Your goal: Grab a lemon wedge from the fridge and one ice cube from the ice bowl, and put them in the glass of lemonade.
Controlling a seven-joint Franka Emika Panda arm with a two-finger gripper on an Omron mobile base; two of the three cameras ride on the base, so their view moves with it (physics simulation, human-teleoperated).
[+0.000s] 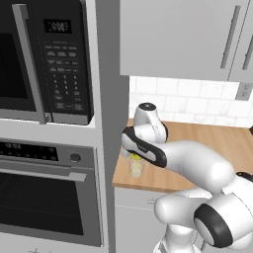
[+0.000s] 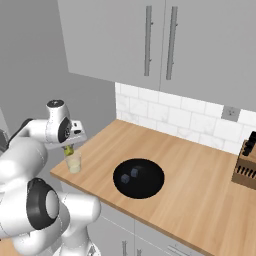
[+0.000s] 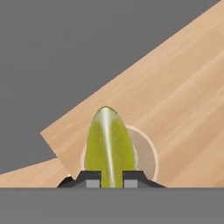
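My gripper (image 3: pixel 109 180) is shut on the lemon wedge (image 3: pixel 109 146), a yellow-green wedge held straight above the glass of lemonade (image 3: pixel 146 155). In the right base view the wedge (image 2: pixel 68 149) hangs just over the rim of the small tumbler (image 2: pixel 74 163) near the counter's front left corner. In the left base view the wedge (image 1: pixel 134 157) shows under the hand, on top of the glass (image 1: pixel 136 168). The black ice bowl (image 2: pixel 138 178) with dark cubes (image 2: pixel 134 172) inside sits to the right of the glass. The fridge is out of view.
The wooden counter (image 2: pixel 190 165) ends just left of the glass, next to a tall grey panel (image 1: pixel 109 123). A black wall oven (image 1: pixel 44 192) and microwave (image 1: pixel 44 59) stand left of that. A knife block (image 2: pixel 246 170) stands at the far right. Cabinets hang overhead.
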